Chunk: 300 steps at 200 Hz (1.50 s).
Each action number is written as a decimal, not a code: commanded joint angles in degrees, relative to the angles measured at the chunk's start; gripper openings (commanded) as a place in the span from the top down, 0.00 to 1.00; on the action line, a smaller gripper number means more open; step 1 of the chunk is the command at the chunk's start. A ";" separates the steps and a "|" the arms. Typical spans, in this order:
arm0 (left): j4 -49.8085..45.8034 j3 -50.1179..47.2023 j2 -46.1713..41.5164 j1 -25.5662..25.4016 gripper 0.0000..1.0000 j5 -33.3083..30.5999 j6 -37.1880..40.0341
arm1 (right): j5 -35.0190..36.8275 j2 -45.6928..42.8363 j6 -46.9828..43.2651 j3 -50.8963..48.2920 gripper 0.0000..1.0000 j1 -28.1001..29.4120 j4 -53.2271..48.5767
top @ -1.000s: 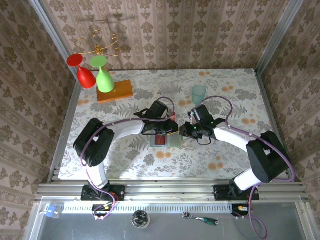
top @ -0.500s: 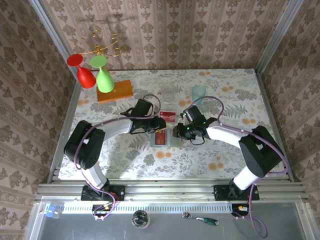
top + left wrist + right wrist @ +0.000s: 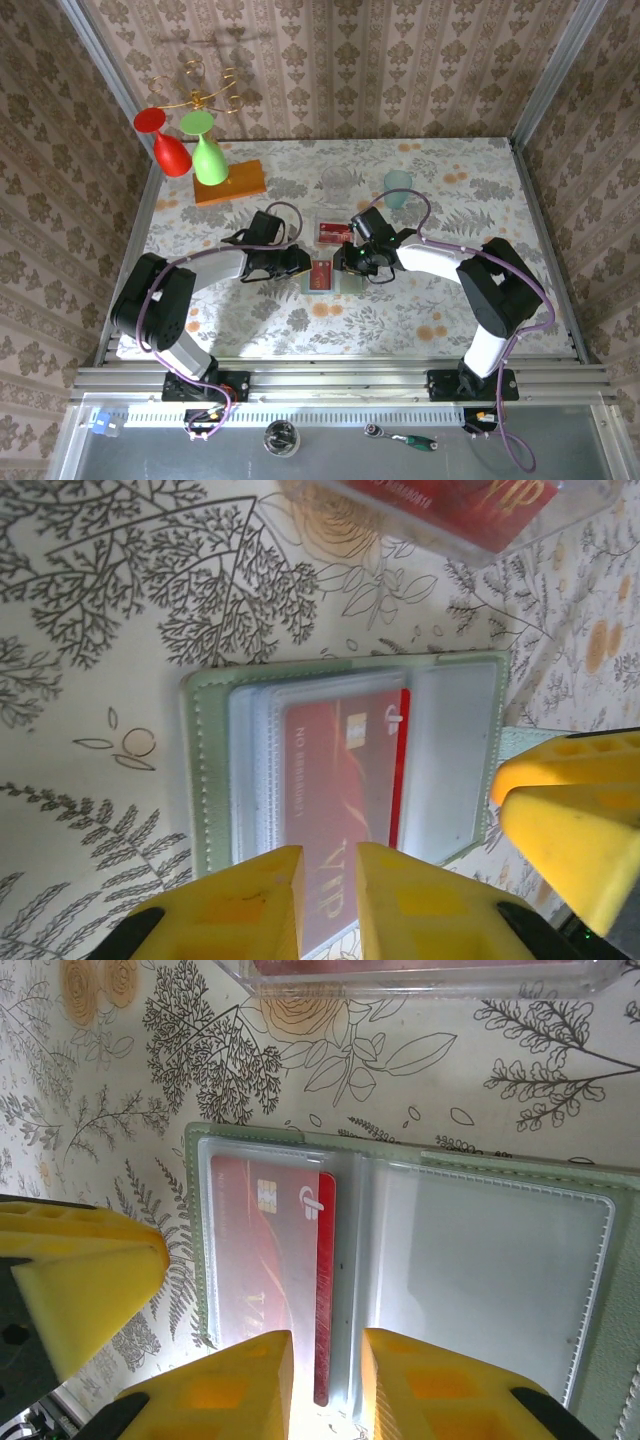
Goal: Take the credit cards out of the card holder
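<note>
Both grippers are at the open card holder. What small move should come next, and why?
Probably close the left gripper on the left edge of the card holder to steady it, so the right gripper can draw the red card out. The card sits in its slot, its protruding edge faces the fold, and the right gripper is at the fold.

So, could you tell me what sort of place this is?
Probably a robot test cell dressed like a home: wallpaper panels on an aluminium frame, a floral tablecloth, and the left arm and right arm bolted to a rail.
</note>
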 commanded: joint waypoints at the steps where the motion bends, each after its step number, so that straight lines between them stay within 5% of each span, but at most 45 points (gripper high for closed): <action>1: -0.34 -1.00 -0.73 0.68 0.79 1.50 2.09 | -0.97 2.64 0.97 3.44 0.73 1.31 -0.12; 220: 0.98 -2.49 4.56 1.04 0.79 2.61 1.81 | -3.93 9.23 1.51 6.40 0.74 2.57 -0.25; 300: 0.81 -2.80 4.83 1.05 0.80 2.42 1.64 | 0.69 7.12 0.78 6.08 0.74 2.65 -3.97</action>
